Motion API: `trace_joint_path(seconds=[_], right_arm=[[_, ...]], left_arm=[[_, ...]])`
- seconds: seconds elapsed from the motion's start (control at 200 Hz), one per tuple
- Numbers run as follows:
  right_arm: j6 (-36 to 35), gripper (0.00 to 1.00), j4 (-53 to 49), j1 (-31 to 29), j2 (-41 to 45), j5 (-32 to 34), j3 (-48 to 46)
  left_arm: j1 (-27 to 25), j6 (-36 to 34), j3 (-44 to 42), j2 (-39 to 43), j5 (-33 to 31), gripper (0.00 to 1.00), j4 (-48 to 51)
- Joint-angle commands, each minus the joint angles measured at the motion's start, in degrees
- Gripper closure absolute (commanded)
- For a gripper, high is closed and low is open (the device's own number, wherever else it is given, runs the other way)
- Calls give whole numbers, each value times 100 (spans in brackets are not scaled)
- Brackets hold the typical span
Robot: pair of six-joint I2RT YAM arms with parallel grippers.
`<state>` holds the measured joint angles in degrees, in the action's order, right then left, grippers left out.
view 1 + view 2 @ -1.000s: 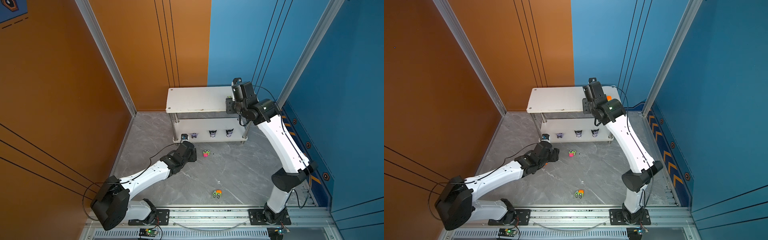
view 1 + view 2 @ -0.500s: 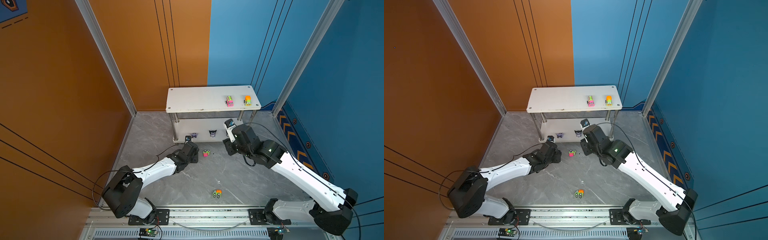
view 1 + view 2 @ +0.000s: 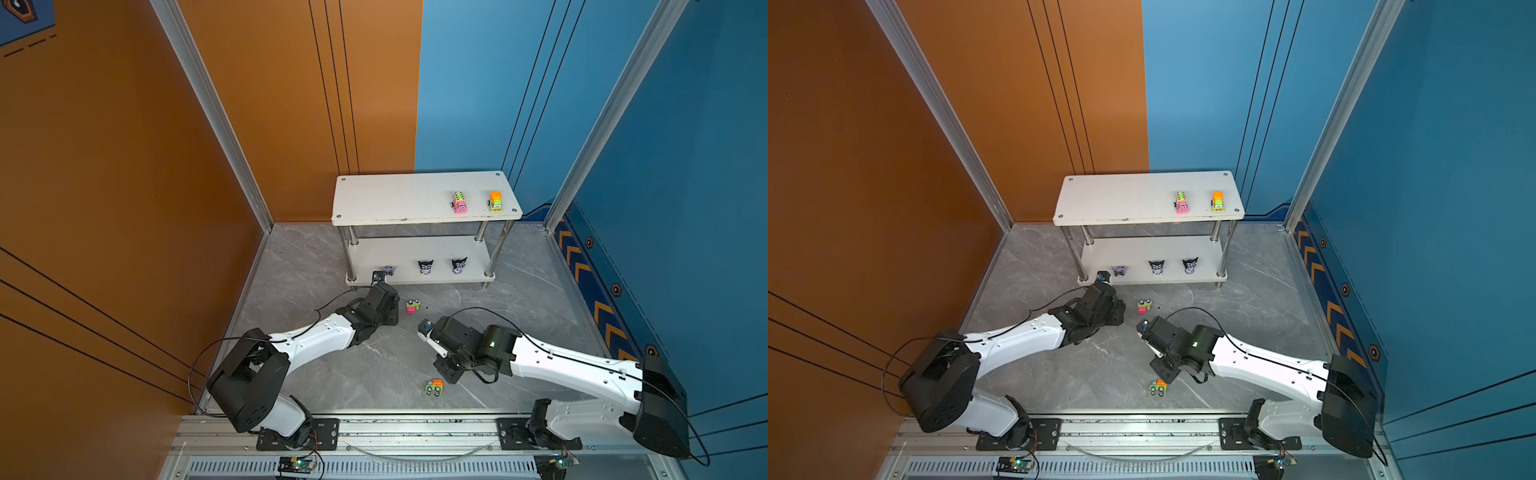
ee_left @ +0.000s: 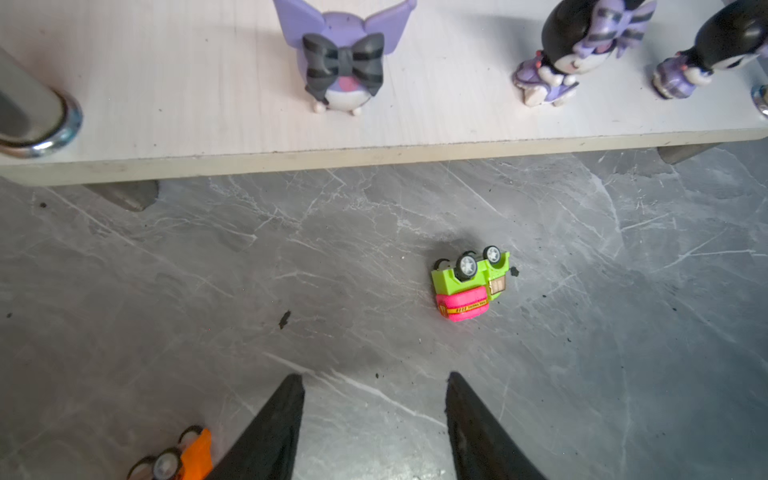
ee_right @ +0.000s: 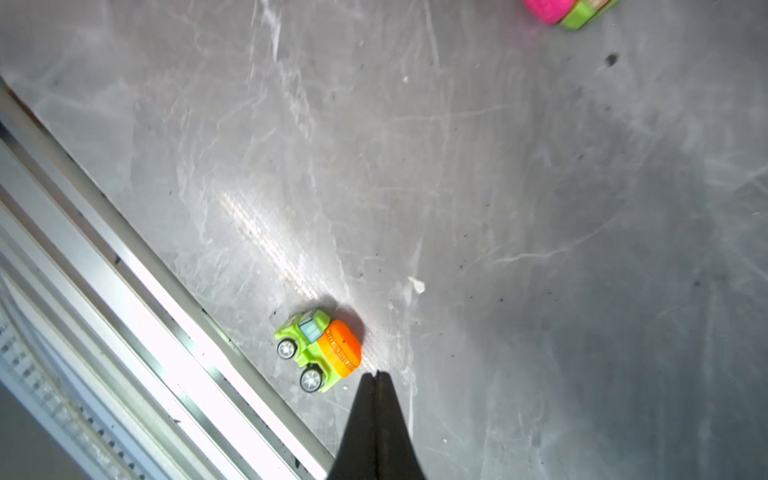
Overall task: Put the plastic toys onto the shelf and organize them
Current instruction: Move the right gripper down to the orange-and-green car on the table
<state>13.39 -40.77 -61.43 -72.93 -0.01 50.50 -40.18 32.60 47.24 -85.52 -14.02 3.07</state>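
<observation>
The left gripper (image 4: 375,378) is open, its two black fingers stand well apart with only bare grey floor (image 4: 249,270) between them, and it holds nothing. Ahead of it a green-and-pink truck (image 4: 469,282) lies tipped over on the floor, its wheels turned toward the shelf (image 4: 208,137), and it is apart from both fingers. Just beside one of the fingers, an orange car (image 4: 183,457) shows at the edge of the left wrist view, mostly cut off. The right gripper (image 5: 376,376) is closed, the fingers are pressed together to one point, and nothing is between them. Its tip is just beside the orange drum of a green-and-orange truck (image 5: 320,351), with a thin gap visible. This truck lies on its side near the metal rail (image 5: 124,291) at the front edge of the floor, with its wheels toward the rail. In both top views the two arms reach low over the floor. The left one ends close to the front left foot of the shelf, and the right one ends nearer to the middle, between the two fallen trucks. On the lower tier of the shelf three figurines stand in a row near the front edge: a purple one with a black bow (image 4: 343,62) and two black-and-purple ones (image 4: 577,50) (image 4: 715,45). On the top tier, toward its right end, a pink truck (image 3: 459,203) and an orange-and-green truck (image 3: 495,201) stand upright side by side, apart from each other.
</observation>
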Motion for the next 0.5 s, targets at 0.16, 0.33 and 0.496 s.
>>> trace_joint_path(seconds=[0.16, 0.33, 0.496], right_arm=[[292, 47, -46, -691, -528, -31, -156], [322, 60, 6, -876, -1102, -39, -94], [349, 60, 204, -776, -1360, 184, -115]], left_arm=[[103, -7, 119, -36, 84, 40, -68], [475, 58, -140, 324, 202, 40, -109], [667, -28, -260, 620, 129, 39, 32]])
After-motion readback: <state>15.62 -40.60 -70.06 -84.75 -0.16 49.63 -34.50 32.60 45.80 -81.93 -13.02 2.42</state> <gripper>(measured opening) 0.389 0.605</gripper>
